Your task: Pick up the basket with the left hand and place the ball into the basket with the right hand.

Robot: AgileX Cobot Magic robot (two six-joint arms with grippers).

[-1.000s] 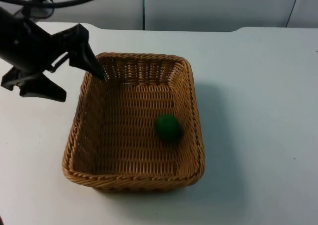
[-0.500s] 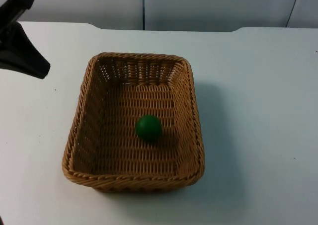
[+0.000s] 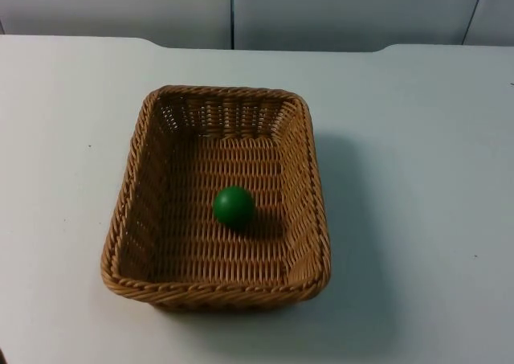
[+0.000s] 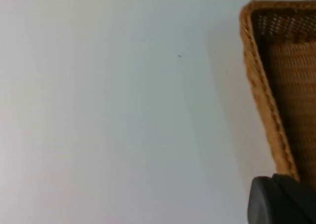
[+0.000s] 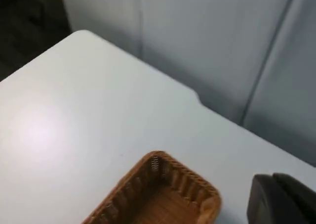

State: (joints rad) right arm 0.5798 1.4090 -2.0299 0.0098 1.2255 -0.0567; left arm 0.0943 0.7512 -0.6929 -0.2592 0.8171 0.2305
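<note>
Sitting on the basket [image 3: 152, 219] floor slightly right of centre: green ball [image 3: 234, 206], clear of all four walls. Basket is flat on the white table [image 3: 418, 179], nothing holding it. Left gripper [image 4: 281, 201] is off to the side of the basket's rim, above bare table, holding nothing; it's fully shut. Right gripper [image 5: 282, 199] is raised above the table near the grey partition wall [image 5: 207, 41], basket corner below it; it's fully shut too.
</note>
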